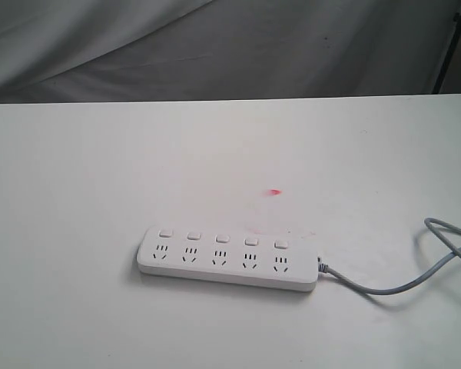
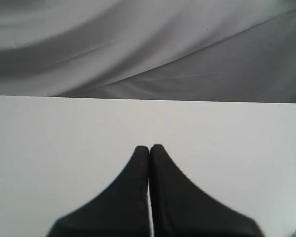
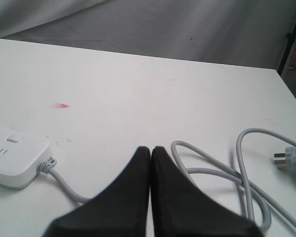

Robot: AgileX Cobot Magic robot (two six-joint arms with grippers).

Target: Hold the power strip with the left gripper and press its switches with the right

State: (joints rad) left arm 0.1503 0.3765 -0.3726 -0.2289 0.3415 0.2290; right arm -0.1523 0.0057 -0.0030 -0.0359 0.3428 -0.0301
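On the near half of the white surface [image 1: 100, 177] in the exterior view, the strip [image 1: 227, 265] lies flat towards 6 o'clock, its long axis running from 9 to 3 o'clock with the 3 o'clock end slightly nearer the camera. Its five switches [image 1: 221, 238] line the 12 o'clock edge above the sockets, and the cable [image 1: 399, 288] leaves the 3 o'clock end. Neither arm shows here. In the left wrist view, the left claw [image 2: 149, 148] is closed and empty, fingertips pressed together above bare surface. A white sliver at the frame's edge may be the strip, but I cannot tell. In the right wrist view, the right claw [image 3: 151, 149] is likewise closed on nothing. Taking its pointing direction as 12 o'clock, the strip's cable end, with one switch showing, lies at about 10 o'clock, while the looped cable and plug [image 3: 288, 159] lie at about 2 o'clock. The right claw seems the nearer, facing the cable end. The left would likely take the free 9 o'clock end, leaving the switch row clear for pressing from above.
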